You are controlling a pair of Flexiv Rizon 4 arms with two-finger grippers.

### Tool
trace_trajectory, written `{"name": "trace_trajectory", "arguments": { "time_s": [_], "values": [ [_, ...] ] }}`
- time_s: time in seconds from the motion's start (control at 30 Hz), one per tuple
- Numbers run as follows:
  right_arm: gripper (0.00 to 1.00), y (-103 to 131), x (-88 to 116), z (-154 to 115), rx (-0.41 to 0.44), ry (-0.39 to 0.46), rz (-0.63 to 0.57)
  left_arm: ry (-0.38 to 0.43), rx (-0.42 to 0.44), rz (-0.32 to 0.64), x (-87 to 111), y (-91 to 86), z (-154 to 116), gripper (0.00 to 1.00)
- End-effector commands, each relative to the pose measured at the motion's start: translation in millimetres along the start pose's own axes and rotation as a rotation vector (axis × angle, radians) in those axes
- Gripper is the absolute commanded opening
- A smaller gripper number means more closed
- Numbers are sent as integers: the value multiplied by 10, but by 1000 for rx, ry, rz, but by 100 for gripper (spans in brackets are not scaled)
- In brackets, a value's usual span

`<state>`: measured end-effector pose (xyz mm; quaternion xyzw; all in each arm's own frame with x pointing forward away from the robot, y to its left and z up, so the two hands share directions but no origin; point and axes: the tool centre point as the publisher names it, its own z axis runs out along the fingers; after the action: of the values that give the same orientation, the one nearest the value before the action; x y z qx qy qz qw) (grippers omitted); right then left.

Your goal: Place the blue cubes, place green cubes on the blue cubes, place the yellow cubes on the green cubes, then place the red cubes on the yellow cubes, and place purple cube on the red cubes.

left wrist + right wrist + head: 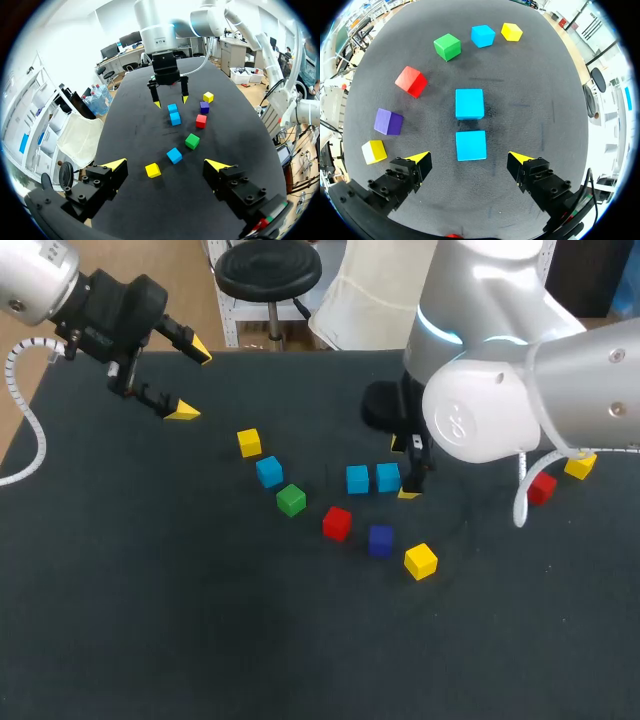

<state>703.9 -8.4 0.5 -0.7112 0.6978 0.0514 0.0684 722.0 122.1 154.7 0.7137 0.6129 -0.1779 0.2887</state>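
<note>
- right gripper (468,158): jaws apart, nothing held, over the blue pair (469,104) at table centre
- left gripper (192,382): jaws apart, nothing held, table's 10 o'clock corner
- from the pair, head view: green cube (291,500) 8 o'clock, red cube (337,523) 7, purple cube (380,540) 6, yellow cube (421,561) 5

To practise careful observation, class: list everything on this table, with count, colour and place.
blue cubes: 3, blue, two side by side mid-table, one further left
green cube: 1, green, beside the lone blue one
yellow cubes: 3, yellow, left, front, far right
red cubes: 2, red, mid-table and right
purple cube: 1, purple, beside the middle red one
table: 1, black
left gripper: 1, open, far left corner
right gripper: 1, open, over the blue pair
</note>
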Motion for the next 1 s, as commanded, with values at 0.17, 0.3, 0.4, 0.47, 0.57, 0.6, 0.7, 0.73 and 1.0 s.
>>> {"name": "trace_trajectory", "arguments": {
  "time_s": [0.17, 0.3, 0.4, 0.47, 0.57, 0.6, 0.7, 0.73, 1.0],
  "values": [
    [97, -32, -58, 31, -5, 1, -13, -1, -2, 3, 9, -6, 0, 100],
    [46, -19, -58, 56, -7, 3, -16, -1, -2, 3, 9, -6, 0, 100],
    [42, -6, -49, 73, -11, 2, -14, -1, -2, 3, 9, -6, 0, 100],
    [36, 4, -44, 81, -13, 2, -12, -1, -2, 3, 9, -6, 0, 100],
    [29, 8, -43, 84, -14, 2, -9, -1, -2, 3, 9, -6, 0, 100],
    [23, 9, -42, 85, -14, 1, -8, -1, -2, 3, 9, -6, 0, 100],
    [15, 15, -42, 75, -11, 0, -8, -1, -2, 3, 9, -6, 0, 100],
    [15, 18, -42, 70, -11, -1, -8, -1, -2, 3, 9, -6, 0, 100],
    [27, 21, -42, 57, -8, -4, -9, -1, -2, 3, 9, -6, 0, 100]
  ]
}}
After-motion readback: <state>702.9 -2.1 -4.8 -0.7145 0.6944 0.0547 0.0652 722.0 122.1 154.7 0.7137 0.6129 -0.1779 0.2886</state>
